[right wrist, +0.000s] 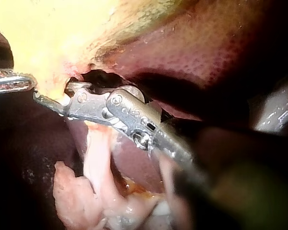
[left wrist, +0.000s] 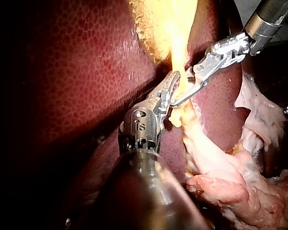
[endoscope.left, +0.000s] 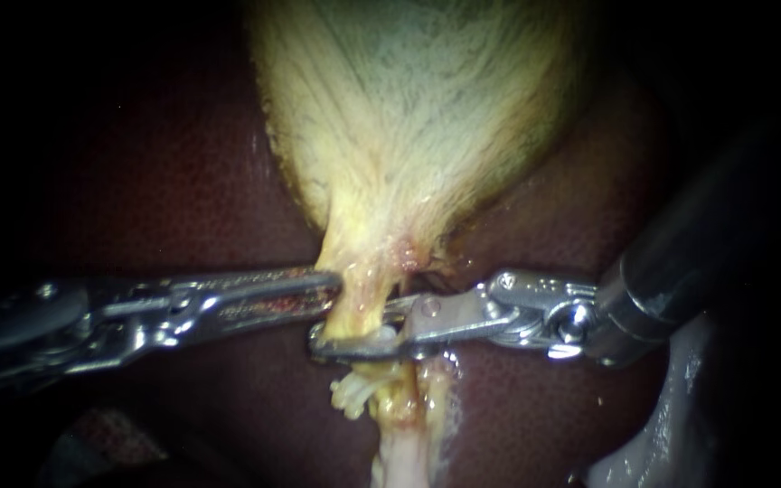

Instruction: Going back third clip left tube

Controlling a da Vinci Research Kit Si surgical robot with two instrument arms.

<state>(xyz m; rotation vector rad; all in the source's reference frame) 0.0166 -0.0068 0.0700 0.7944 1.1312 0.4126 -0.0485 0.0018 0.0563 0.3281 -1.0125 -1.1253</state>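
The tube [endoscope.left: 399, 438] runs from the lower centre of the endoscope view up to the narrow neck of the gallbladder [endoscope.left: 409, 117], which fills the upper centre. The right instrument [endoscope.left: 354, 330] reaches in from the right at mid-frame, its jaws parted and astride the tube just under the neck; the whitish bit [endoscope.left: 381, 336] between them is a clip. The left instrument [endoscope.left: 332, 291] comes in from the left, jaws lying together, tip touching the neck. Dark red liver [endoscope.left: 137, 181] lies behind.
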